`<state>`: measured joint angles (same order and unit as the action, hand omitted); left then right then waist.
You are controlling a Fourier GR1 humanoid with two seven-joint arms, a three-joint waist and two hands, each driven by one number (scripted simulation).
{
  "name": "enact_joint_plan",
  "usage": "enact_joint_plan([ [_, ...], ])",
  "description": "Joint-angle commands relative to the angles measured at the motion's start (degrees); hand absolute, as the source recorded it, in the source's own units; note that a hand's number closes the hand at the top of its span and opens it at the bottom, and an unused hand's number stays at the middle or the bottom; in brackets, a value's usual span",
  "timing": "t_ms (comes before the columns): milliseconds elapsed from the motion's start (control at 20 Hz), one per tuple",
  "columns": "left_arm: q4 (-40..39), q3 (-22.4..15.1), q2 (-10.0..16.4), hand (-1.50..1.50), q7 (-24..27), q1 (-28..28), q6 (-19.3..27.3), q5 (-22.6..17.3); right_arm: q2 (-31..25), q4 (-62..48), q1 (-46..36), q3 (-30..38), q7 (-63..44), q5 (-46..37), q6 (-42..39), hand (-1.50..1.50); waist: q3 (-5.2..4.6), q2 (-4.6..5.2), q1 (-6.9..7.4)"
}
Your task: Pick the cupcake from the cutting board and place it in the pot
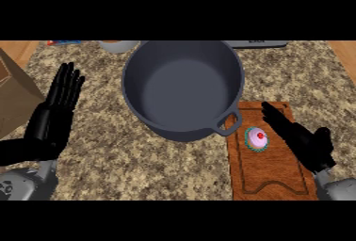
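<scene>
Your right hand [303, 141] hangs over the cutting board [268, 176], and the cupcake [257, 139] sits on the board just to the left of its fingers. Ahead and left of that hand you've got the pot [182, 87] on the counter [139, 160], its near handle overlapping the board's far left corner. Your left hand [55, 113] rests well off on the pot's other side, with a box [14, 99] just left of it and a cup [118, 45] farther ahead to its right.

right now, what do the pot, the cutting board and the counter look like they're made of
Pot: dark grey, matte, evenly shaded; probably metal, perhaps cast iron. Cutting board: reddish-brown wood, with grain streaks along it. Counter: speckled tan-and-brown stone, likely granite; its polish I cannot tell.
</scene>
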<state>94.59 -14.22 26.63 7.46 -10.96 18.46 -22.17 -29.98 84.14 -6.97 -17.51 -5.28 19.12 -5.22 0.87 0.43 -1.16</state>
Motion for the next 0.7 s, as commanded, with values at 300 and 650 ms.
enact_joint_plan([
  [300,-8.6,0.5,7.3,0.00,-7.4,8.8,2.3,5.7,-19.9,-3.1,-2.1,8.4,2.9,-16.9,6.3,1.50,-2.03,-0.76,1.55],
  [650,-10.3,3.4,10.8,0.00,-9.9,11.4,0.4,5.4,-7.8,1.4,11.4,13.3,26.9,-20.3,23.4,-1.50,-0.81,-0.71,0.10],
])
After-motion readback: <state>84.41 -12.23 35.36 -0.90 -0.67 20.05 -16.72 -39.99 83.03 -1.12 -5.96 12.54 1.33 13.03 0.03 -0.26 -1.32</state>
